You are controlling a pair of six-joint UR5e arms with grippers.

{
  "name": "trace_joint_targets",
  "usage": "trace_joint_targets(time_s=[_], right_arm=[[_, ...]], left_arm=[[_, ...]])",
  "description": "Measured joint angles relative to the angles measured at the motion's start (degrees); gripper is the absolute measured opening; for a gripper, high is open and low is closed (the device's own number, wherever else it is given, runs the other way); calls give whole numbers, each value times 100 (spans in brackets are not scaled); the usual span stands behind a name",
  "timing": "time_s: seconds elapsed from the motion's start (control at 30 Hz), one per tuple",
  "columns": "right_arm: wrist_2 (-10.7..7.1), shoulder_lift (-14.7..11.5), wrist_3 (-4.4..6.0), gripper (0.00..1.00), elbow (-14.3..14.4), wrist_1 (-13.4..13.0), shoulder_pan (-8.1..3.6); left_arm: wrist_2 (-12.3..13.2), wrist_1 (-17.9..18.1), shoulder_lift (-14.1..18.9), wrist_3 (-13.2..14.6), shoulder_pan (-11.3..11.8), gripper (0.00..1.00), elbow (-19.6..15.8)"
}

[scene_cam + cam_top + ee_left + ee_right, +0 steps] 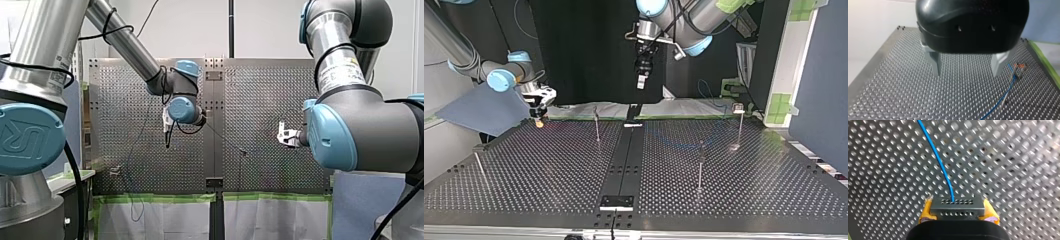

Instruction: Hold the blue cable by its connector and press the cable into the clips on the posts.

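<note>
Grip: your right hand (958, 213) is clenched on the connector (958, 206), cable (941, 166) running out over the desk (1010, 157) | left hand (965, 68) released, hovering above the desk | advice: hold the connector level, tension the cable, lower it squarely into each post (597, 127) clip.

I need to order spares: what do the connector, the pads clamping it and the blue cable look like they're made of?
The connector: dark grey, matte, flat faces with rows of small holes; plastic or coated metal, I cannot tell which. The pads: yellow-orange, dull, uneven edges; probably rubber or foam. The blue cable: thin, smooth, bends in an easy curve; likely a plastic jacket.
</note>
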Motion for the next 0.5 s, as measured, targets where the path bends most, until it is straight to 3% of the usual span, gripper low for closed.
trace_joint_targets(time_s=[0.3, 0.5], right_arm=[[-53, -419, 89, 0, 74, -46, -74], [-112, -537, 88, 0, 77, -49, -78]], left_arm=[[-160, 118, 447, 370, 116, 100, -449], [-175, 234, 470, 510, 149, 100, -471]])
